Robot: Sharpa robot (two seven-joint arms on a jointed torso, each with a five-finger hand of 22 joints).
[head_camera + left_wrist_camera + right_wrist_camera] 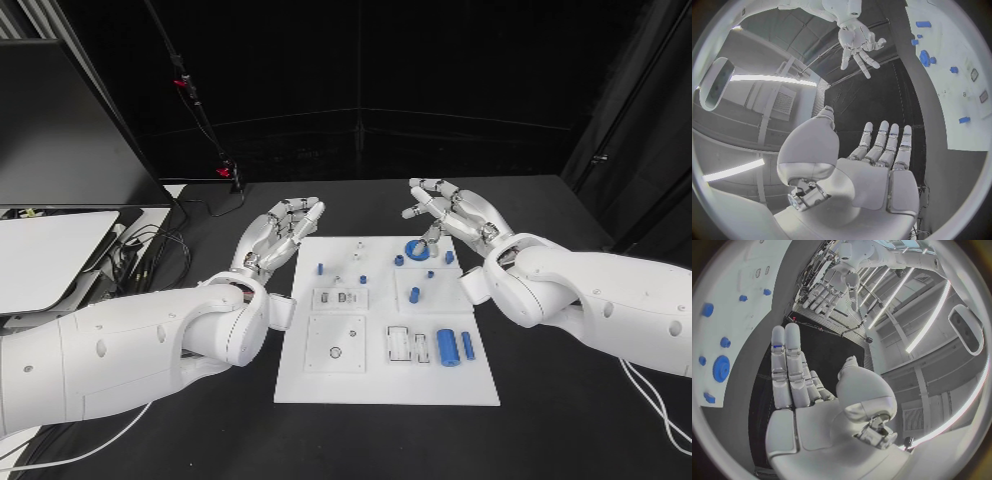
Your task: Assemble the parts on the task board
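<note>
White rectangular task board (pixel 387 385) sits mid-table on the black table (pixel 548 420). Small blue plastic parts (pixel 414 295) lie scattered over its far half; two blue cylinders (pixel 456 347) lie side by side toward 4 o'clock of board centre, and a blue ring-shaped part (pixel 418 251) sits near the far edge at 1 o'clock.

Left hand (pixel 281 232) — fingers straight and spread, holding nothing, hovering off the board's 10 o'clock corner. Right hand (pixel 454 215) also holds nothing, fingers extended, just beyond the ring (contact with it not clear).

Risk, as judged: a descending right hand could knock the ring or nearby small pieces out of place — they lie close together. Nothing gripped yet.
</note>
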